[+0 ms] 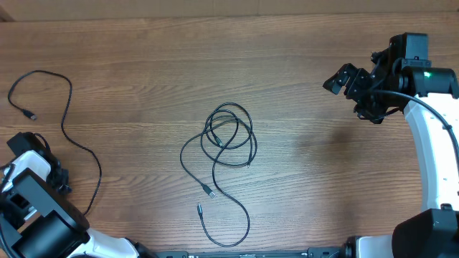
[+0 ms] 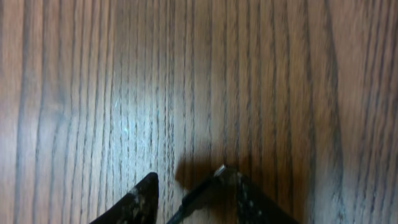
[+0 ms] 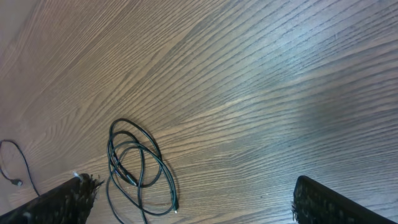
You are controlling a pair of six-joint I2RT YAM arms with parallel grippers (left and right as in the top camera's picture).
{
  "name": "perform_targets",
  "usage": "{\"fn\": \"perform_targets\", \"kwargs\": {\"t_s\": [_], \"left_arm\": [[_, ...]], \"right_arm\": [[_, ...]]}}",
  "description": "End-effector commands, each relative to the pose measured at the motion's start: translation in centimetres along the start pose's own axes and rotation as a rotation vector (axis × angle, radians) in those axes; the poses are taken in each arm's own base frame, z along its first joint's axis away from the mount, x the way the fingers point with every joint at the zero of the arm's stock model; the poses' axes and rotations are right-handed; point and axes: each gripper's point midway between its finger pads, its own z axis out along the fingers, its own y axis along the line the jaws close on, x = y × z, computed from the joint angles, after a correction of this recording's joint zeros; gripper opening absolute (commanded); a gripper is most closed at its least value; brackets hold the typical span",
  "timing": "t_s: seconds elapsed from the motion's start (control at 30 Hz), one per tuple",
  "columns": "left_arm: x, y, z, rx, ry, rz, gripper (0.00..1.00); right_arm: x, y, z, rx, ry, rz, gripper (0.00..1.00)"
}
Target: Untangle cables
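A tangle of thin black cables [image 1: 229,136] lies in loose overlapping loops at the table's middle, with two plug ends [image 1: 208,192] trailing toward the front. It also shows in the right wrist view [image 3: 137,168]. A separate single cable [image 1: 68,122] curves along the left side, one plug at the far left. My right gripper [image 1: 343,77] hangs open and empty above the far right, well away from the tangle; its fingers [image 3: 196,199] are spread wide. My left gripper [image 2: 194,186] is open just above the wood, with a silver-tipped plug [image 2: 219,169] lying between its fingers, against the right one.
The wooden table [image 1: 143,57] is bare at the back and on the right. My left arm [image 1: 32,186] sits folded at the front left corner. My right arm's white link [image 1: 437,150] runs along the right edge.
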Motion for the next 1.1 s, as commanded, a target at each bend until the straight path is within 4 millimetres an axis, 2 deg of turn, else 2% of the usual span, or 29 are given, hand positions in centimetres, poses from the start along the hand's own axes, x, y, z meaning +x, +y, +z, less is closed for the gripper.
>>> {"fn": "perform_targets", "kwargs": {"t_s": [0.0, 0.03, 0.07, 0.3, 0.4, 0.5, 0.63, 0.73, 0.87, 0.97, 1.07], "left_arm": [[2.3, 1.2, 1.7, -0.029, 0.044, 0.035, 0.34], [2.3, 1.0, 1.9, -0.022, 0.037, 0.030, 0.22], [2.2, 0.9, 1.9, -0.014, 0.030, 0.025, 0.17], [0.3, -1.3, 1.9, 0.077, -0.044, -0.019, 0.09], [-1.3, -3.0, 1.6, 0.147, -0.104, -0.032, 0.07], [-3.4, -5.7, 0.7, 0.266, -0.180, -0.006, 0.06], [-7.2, -9.2, -1.7, 0.425, -0.351, 0.056, 0.14], [-10.6, -10.9, -4.3, 0.499, -0.528, 0.101, 0.16], [-14.0, -12.0, -7.7, 0.557, -0.724, 0.123, 0.04], [-15.9, -12.2, -10.1, 0.596, -0.839, 0.100, 0.04], [-16.9, -12.3, -11.6, 0.628, -0.899, 0.062, 0.04]], "right_arm": [[-0.1, 0.0, 0.0, 0.003, -0.009, -0.001, 1.00], [-0.1, 0.0, 0.0, 0.003, -0.009, 0.000, 1.00], [-0.1, 0.0, 0.0, 0.003, -0.009, -0.001, 1.00], [-0.1, 0.0, 0.0, 0.003, -0.009, -0.001, 1.00], [-0.1, 0.0, 0.0, 0.003, -0.009, 0.000, 1.00], [-0.1, 0.0, 0.0, 0.003, -0.009, -0.001, 1.00], [-0.1, 0.0, 0.0, 0.003, -0.009, 0.000, 1.00], [-0.1, 0.0, 0.0, 0.003, -0.009, -0.001, 1.00], [-0.1, 0.0, 0.0, 0.003, -0.009, -0.001, 1.00], [-0.1, 0.0, 0.0, 0.003, -0.009, -0.001, 1.00], [-0.1, 0.0, 0.0, 0.003, -0.009, -0.001, 1.00]]}}
